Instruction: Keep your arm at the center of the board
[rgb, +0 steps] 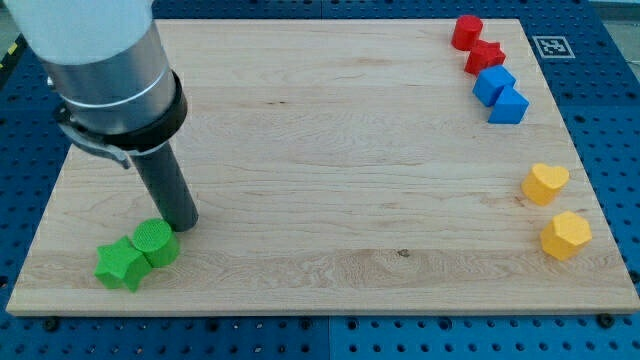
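My tip (184, 226) rests on the wooden board (330, 150) at the view's lower left, far left of the board's middle. It stands just above and right of a green cylinder (155, 241), touching or nearly touching it. A green star (121, 264) lies against the cylinder's left side. At the view's top right sit a red cylinder (466, 32), a red star (485, 56), a blue block (493, 84) and a blue block (509, 105). At the right edge lie a yellow heart (545, 183) and a yellow hexagon (566, 235).
The arm's grey body (105, 60) hangs over the board's upper left corner. A black-and-white marker tag (553, 46) sits off the board's top right corner. A blue perforated table (610, 120) surrounds the board.
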